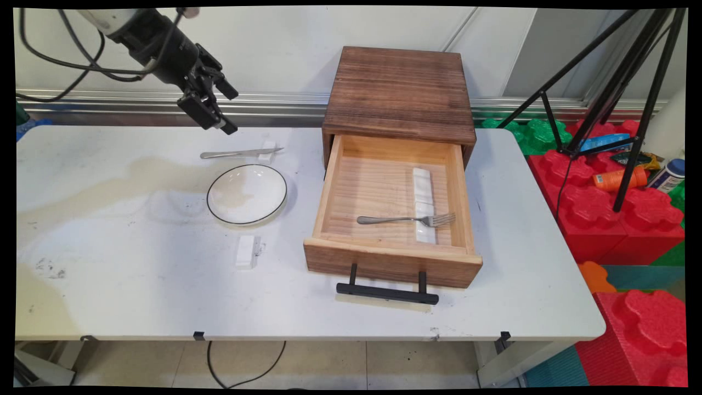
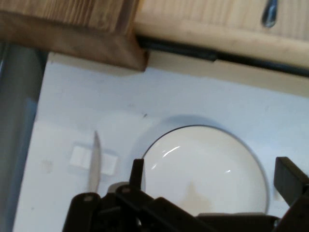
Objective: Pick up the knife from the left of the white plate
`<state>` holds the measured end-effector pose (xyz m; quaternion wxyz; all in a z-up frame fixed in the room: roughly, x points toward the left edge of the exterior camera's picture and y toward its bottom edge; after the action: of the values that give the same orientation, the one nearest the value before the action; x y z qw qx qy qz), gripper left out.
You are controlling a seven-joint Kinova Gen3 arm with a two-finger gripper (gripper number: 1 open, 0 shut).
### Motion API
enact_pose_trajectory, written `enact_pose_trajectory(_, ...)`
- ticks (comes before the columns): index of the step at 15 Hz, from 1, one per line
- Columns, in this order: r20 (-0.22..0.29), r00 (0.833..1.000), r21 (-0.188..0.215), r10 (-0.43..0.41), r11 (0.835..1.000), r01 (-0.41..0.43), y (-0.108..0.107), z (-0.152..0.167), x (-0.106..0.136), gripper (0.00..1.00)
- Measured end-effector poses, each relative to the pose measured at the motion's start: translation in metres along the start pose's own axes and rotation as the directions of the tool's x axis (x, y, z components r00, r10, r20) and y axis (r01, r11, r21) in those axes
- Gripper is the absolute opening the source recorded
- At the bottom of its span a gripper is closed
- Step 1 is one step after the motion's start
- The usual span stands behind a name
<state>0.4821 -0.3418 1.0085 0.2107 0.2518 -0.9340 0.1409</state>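
End effector (image 1: 219, 107) hangs above the tabletop (image 1: 109, 263) near its far edge, fingers spread wide and empty. Just below lies a slim metal knife (image 1: 241, 153), its tip on a small white block (image 1: 267, 151). Nearer sits a round white plate (image 1: 247, 194) (thin dark rim). A fork (image 1: 408, 220) lies across white rests in the open wooden drawer (image 1: 392, 260). No lettering is legible.

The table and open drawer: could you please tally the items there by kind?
Flat white rectangular ceramic rests: 4
Silver metal knife: 1
Silver metal fork: 1
Round white black-rimmed plate: 1
Total: 7
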Motion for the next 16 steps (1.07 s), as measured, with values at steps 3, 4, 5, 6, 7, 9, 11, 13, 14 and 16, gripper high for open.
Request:
enact_pose_trajectory(3,0.048,0.999,0.021,0.013,1.0,-0.014,-0.02,0.016,-0.003,1.0)
enact_pose_trajectory(4,0.058,0.998,0.025,0.015,1.0,-0.016,-0.024,0.02,-0.004,1.0)
enact_pose_trajectory(5,0.075,0.997,0.03,0.018,0.999,-0.021,-0.031,0.028,-0.005,1.0)
enact_pose_trajectory(6,0.085,0.996,0.032,0.022,0.999,-0.025,-0.036,0.033,-0.006,1.0)
enact_pose_trajectory(7,0.102,0.994,0.035,0.026,0.999,-0.03,-0.043,0.041,-0.007,1.0)
enact_pose_trajectory(9,0.127,0.991,0.04,0.031,0.999,-0.036,-0.055,0.053,-0.01,1.0)
enact_pose_trajectory(11,0.152,0.988,0.042,0.037,0.998,-0.043,-0.067,0.065,-0.013,1.0)
enact_pose_trajectory(13,0.174,0.984,0.041,0.043,0.998,-0.051,-0.078,0.077,-0.016,1.0)
enact_pose_trajectory(14,0.182,0.982,0.039,0.046,0.998,-0.054,-0.082,0.082,-0.017,1.0)
enact_pose_trajectory(16,0.202,0.978,0.034,0.05,0.998,-0.058,-0.092,0.095,-0.02,1.0)
